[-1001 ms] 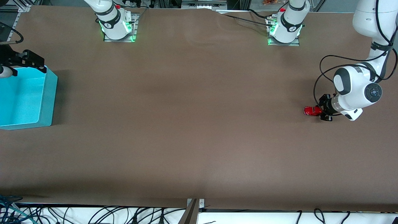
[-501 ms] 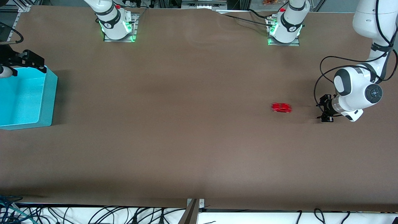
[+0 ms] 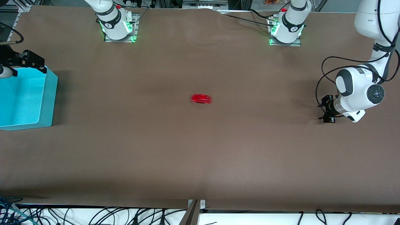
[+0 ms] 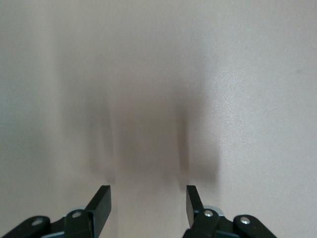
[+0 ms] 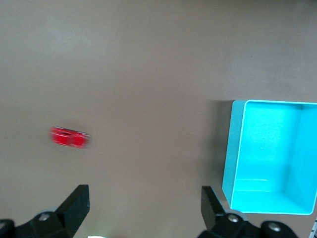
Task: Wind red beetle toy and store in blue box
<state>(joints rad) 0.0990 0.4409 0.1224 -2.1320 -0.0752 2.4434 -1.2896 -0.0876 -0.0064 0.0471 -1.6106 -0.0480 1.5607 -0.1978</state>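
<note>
Red and motion-blurred, the tiny glossy red beetle toy (image 3: 201,99) sits mid-table, well apart from the empty, parted left gripper (image 3: 325,109) and from the parted right gripper (image 3: 29,61) over the large cyan plastic blue box (image 3: 47,100), so it may veer past that box.

We see the beetle toy (image 3: 201,99) mid-counter (image 3: 200,150), well apart from the box (image 3: 47,97) at the right arm's end.
</note>
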